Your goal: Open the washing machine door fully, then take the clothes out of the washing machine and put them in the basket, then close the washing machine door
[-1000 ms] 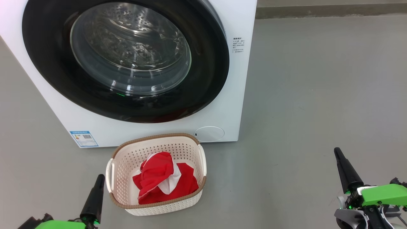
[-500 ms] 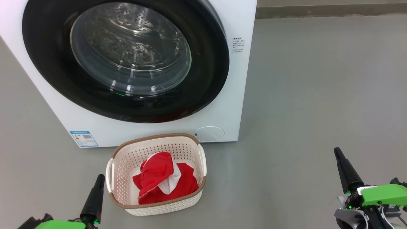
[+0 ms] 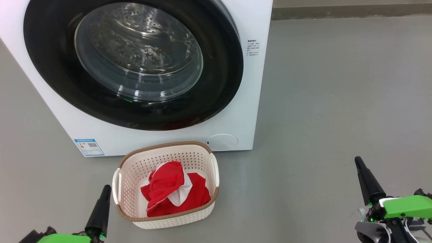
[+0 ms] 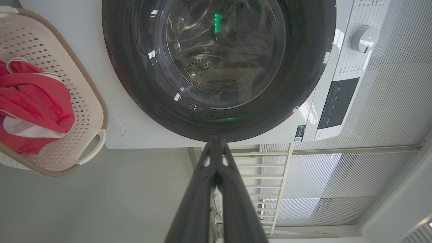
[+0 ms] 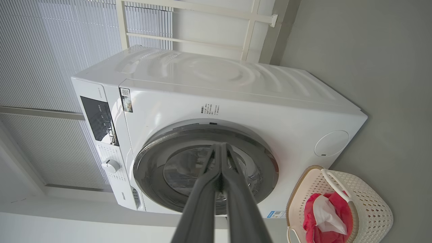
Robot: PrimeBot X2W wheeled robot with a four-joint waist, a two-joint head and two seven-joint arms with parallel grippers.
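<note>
Sitting low: L claw [image 3: 107,187] and R claw [image 3: 357,159], both pressed together, empty. Basket [image 3: 168,144] w/ clothes [image 3: 165,189] just right of L, well left of R. Door [image 3: 50,67] closed on washer [image 3: 249,118] ahead.

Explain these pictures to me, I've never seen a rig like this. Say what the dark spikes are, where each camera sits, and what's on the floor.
This is a two-armed wheeled robot. The head view looks down from its head: the dark spikes on green mounts are its left gripper and right gripper, both shut, holding nothing. The wrist views look along each arm's own gripper, so the room appears turned. On the floor stands a white washing machine with its round black-rimmed door closed. Before it sits the basket, red-and-white clothes inside.
</note>
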